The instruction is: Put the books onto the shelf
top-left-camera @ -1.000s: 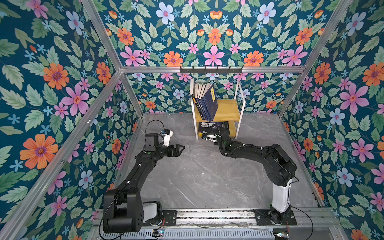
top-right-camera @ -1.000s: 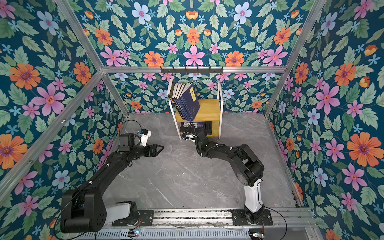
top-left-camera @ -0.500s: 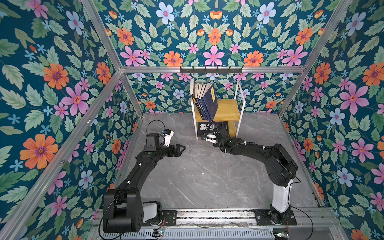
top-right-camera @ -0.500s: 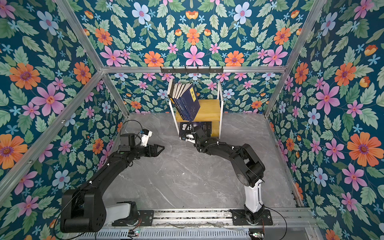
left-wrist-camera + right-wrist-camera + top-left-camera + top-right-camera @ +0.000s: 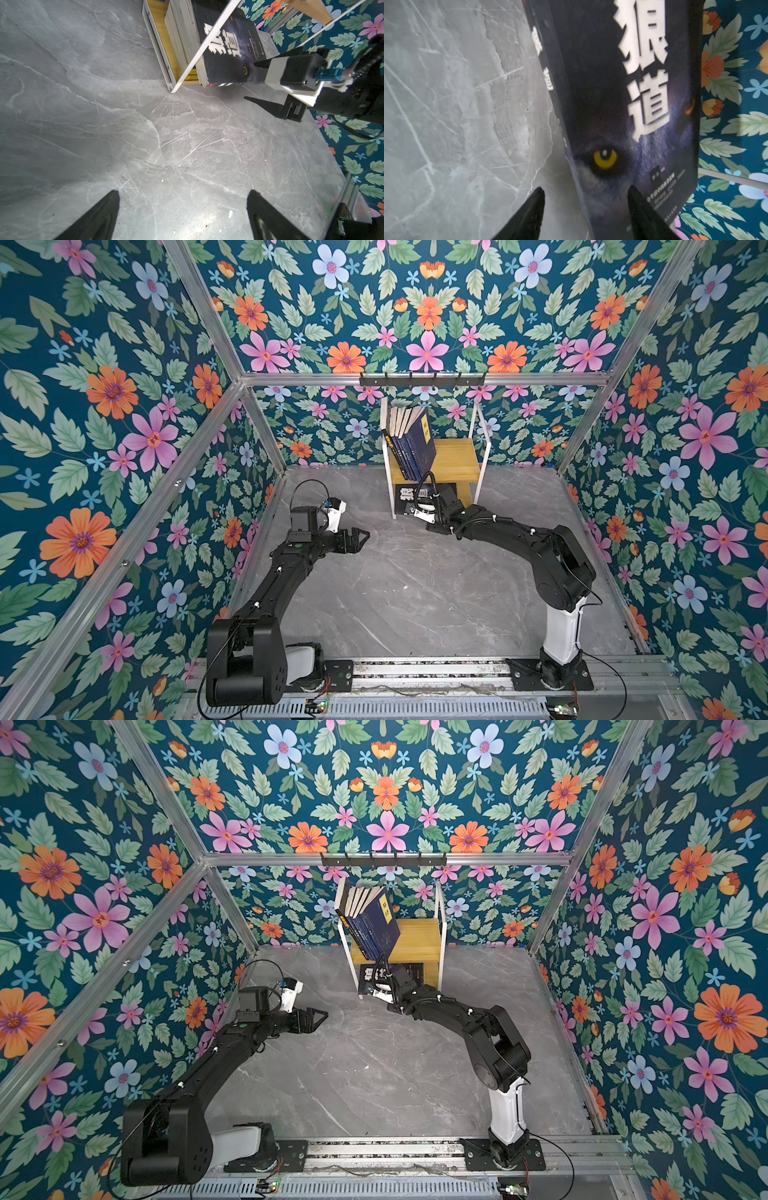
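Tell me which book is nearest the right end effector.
The black wolf-eye book on the lower tier of the shelf; the right end effector is at its edge; the navy books lean on the upper tier.

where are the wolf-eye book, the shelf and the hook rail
wolf-eye book point(image 5: 616, 116), right wrist view, mid cover beside the white title
shelf point(image 5: 457, 460), a top view, bare part of the upper wooden board
hook rail point(image 5: 422, 380), a top view, middle of the black bar

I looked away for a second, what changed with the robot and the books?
The right gripper opened, letting go of the wolf-eye book on the lower tier of the shelf, and drew back slightly. The left gripper, open, and the upper-tier books stayed put.
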{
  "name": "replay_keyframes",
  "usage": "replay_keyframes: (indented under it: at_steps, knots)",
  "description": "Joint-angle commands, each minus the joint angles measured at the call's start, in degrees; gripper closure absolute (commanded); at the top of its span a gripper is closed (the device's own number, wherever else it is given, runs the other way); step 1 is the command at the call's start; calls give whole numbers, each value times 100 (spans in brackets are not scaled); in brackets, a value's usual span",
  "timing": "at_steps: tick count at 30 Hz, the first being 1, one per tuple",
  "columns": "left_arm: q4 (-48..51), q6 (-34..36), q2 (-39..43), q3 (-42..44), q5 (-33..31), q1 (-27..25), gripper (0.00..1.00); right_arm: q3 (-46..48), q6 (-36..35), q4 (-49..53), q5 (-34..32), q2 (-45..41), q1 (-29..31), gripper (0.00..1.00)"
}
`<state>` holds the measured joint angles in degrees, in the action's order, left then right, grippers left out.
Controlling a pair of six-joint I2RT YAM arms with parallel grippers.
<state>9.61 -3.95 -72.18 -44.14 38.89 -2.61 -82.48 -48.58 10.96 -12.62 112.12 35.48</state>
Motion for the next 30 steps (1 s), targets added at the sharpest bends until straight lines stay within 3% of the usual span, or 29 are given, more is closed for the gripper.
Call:
replay_keyframes:
  at_steps: [1,15,23,30]
  knots:
    - [42,82,5,-82,79,39,3,-220,217,167,-59,105,-63,46]
    - [-25,42,29,-51,76,62,3,-1023,472,707,47,431,-274,54]
    - [-4,87,32,-54,77,94,3,-930,622,855,729,223,-61,43]
    - [-69,30,44,-42,100,96,3,-1047,887,377,803,323,102,41]
